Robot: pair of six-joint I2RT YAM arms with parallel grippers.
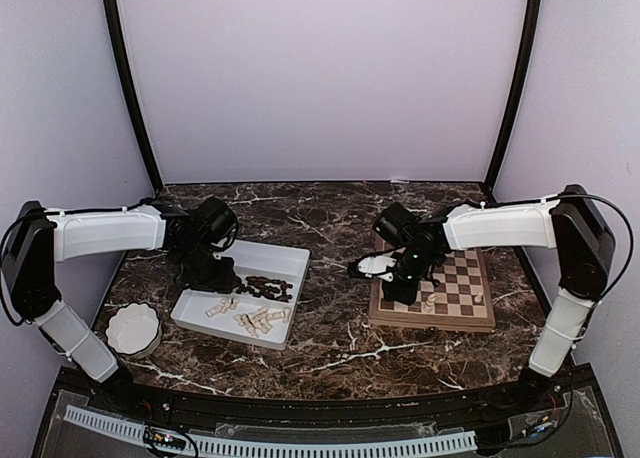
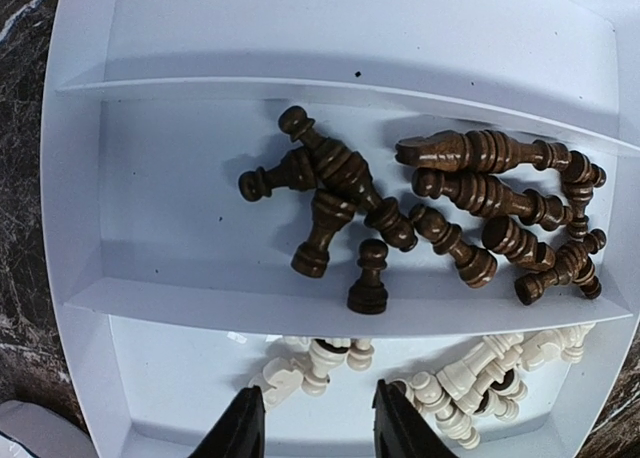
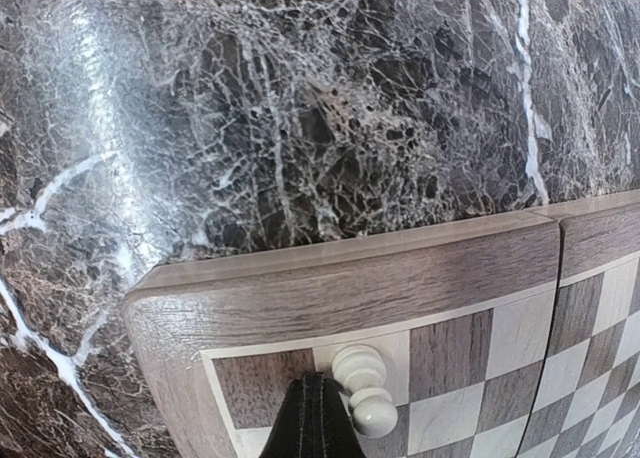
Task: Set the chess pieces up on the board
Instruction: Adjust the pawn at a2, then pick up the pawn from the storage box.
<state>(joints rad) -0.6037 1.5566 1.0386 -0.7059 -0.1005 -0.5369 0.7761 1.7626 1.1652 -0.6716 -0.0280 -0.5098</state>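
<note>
Right claw [image 3: 315, 423] shut, holds nothing; cream piece [image 3: 362, 388] just beside tips on light square next to board [image 3: 350, 278] corner square, contact unclear. Left claw [image 2: 318, 433] part-open, empty, above tray [image 2: 80, 228]; cream chessmen [image 2: 470, 373] cut off below.

Pale lilac walls [image 1: 320, 78] w/ black corner poles [image 1: 130, 88] encl. dark marble tabletop [image 1: 330, 213], white veins, soft even light.

Table [image 1: 330, 213]: dark veined marble, I saw.
Left: white tray [image 1: 272, 261] lay, bowl [image 1: 133, 328] seemingly just beside.
Right: board [image 1: 440, 321] lay flat.
</note>
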